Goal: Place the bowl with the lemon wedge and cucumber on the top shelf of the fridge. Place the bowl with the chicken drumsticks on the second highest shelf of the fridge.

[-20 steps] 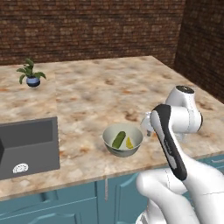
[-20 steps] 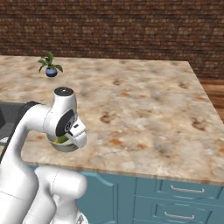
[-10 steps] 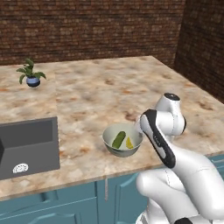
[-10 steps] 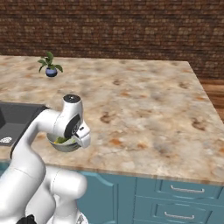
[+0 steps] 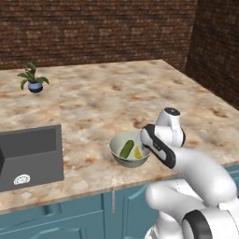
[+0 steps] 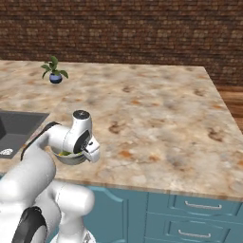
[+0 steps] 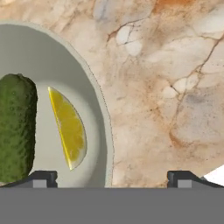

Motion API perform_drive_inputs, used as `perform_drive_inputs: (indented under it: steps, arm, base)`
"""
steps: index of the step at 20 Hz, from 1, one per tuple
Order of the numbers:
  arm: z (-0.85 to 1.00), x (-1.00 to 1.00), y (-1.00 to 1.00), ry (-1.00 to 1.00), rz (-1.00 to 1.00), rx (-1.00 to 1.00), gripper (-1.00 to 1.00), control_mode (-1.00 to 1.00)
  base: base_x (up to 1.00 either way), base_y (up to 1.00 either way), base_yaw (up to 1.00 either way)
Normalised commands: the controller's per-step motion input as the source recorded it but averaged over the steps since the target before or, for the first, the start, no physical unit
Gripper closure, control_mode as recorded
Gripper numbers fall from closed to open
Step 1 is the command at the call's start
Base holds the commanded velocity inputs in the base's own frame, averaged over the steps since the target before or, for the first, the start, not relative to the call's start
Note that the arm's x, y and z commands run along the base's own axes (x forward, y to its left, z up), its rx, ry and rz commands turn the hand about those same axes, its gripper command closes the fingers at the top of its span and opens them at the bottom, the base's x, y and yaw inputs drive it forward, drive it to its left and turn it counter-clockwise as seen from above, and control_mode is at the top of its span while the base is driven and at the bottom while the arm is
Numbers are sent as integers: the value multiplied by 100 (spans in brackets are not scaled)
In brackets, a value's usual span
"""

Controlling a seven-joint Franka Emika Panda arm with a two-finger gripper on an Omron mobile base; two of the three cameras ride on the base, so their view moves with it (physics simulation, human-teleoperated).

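Note:
The grey-green bowl stands near the counter's front edge, holding a green cucumber and a yellow lemon wedge. My gripper is open and points straight down over the bowl's right rim. One fingertip is over the inside of the bowl. The other fingertip is over the bare counter outside it. Nothing is held. In the left base view my bent arm partly hides the gripper at the rim. The bowl with the chicken drumsticks and the fridge are out of view.
A sink basin is set into the marble counter to the bowl's left. A small potted plant stands far back left. Brick walls bound the back and right. Teal drawers sit below the counter edge.
The arm has folded down and forward, bringing the hand lower to the bowl's right rim. The bowl has not moved, and the gripper has stayed open.

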Motion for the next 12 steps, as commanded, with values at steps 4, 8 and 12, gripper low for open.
perform_drive_inputs:
  steps: [4,8,12]
  arm:
    - [-28,31,0,0,0,0,-100,-100]
    - [-23,27,0,0,0,0,-100,-100]
    - [-21,1,0,0,0,0,100,-100]
  base:
    - [0,0,0]
    - [0,0,0]
    - [0,0,0]
